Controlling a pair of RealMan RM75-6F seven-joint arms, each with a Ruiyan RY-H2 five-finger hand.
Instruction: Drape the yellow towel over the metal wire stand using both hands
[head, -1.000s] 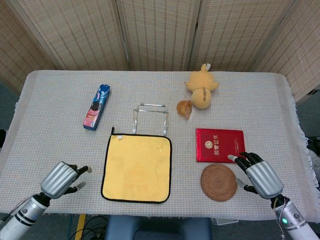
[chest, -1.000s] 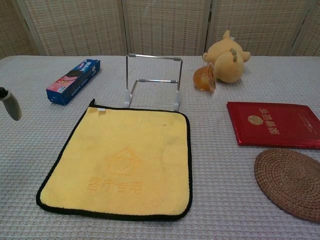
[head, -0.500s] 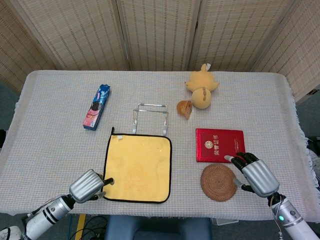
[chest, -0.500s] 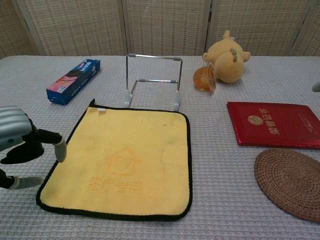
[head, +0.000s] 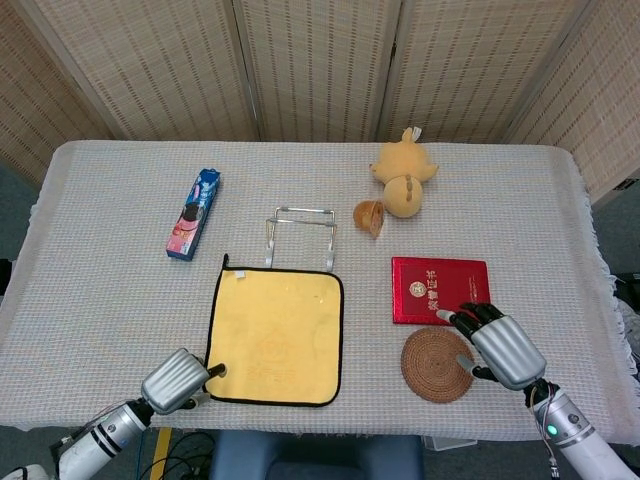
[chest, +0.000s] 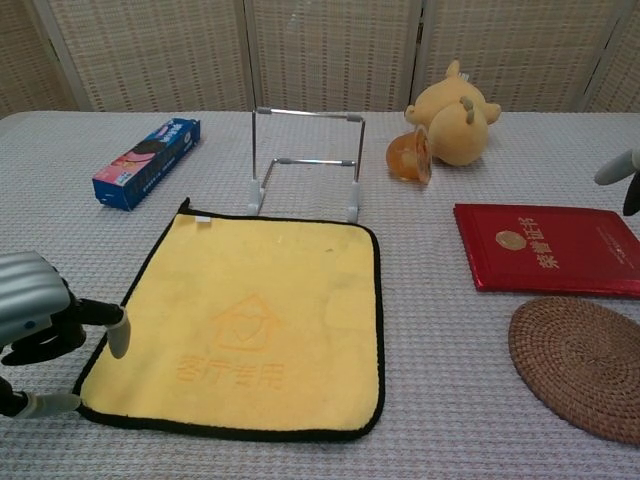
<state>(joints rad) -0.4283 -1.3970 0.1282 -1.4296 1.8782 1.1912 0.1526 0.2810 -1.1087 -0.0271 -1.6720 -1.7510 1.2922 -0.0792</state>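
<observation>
— Both arms reach in low from the near edge of the worktop?
— Yes. The yellow towel lies flat before the metal wire stand. The left hand sits at its near-left corner, fingers parted, holding nothing. The right hand hovers over the woven coaster, fingers spread, empty.

a square yellow towel with black edging lies flat and spread open on the table's near side, a faint house emblem showing on its face. just behind its far edge, the metal wire stand sits upright and bare.
</observation>
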